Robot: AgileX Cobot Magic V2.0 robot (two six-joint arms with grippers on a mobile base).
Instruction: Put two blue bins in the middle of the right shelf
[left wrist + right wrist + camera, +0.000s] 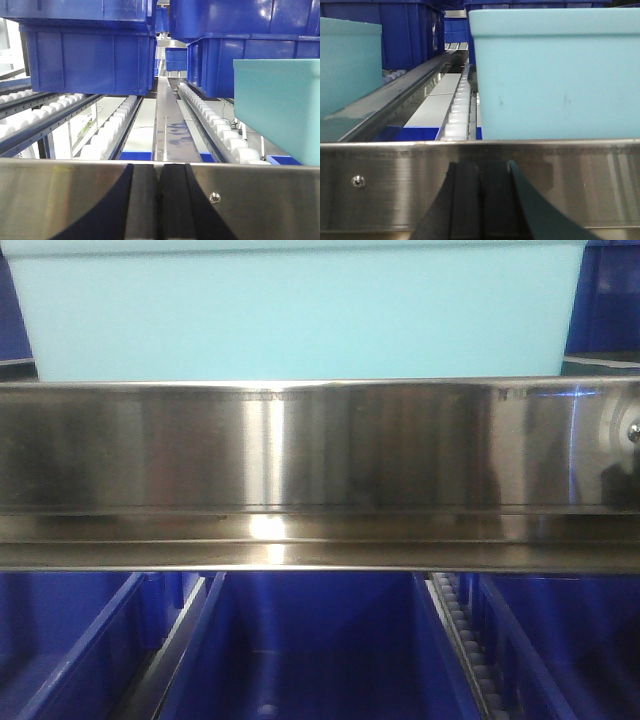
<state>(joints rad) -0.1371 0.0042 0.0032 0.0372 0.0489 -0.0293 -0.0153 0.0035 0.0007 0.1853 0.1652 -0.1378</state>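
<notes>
In the left wrist view, dark blue bins (90, 60) stand stacked on the roller tracks at the far left, and more blue bins (250, 50) stand at the far right. My left gripper (160, 197) is shut and empty, its black fingers pressed together low in front of the steel shelf rail (65, 195). My right gripper (480, 200) is also shut and empty, in front of the steel rail (570, 180). Blue bins (410, 35) show far back in the right wrist view. In the front view, blue bins (320, 640) sit below the rail (320, 470).
A light cyan bin (555, 75) stands just behind the rail at the right gripper, with another (347, 65) to its left. A cyan bin (277, 110) is at the right of the left wrist view and one (300, 310) fills the top of the front view. White rollers (210, 117) run back.
</notes>
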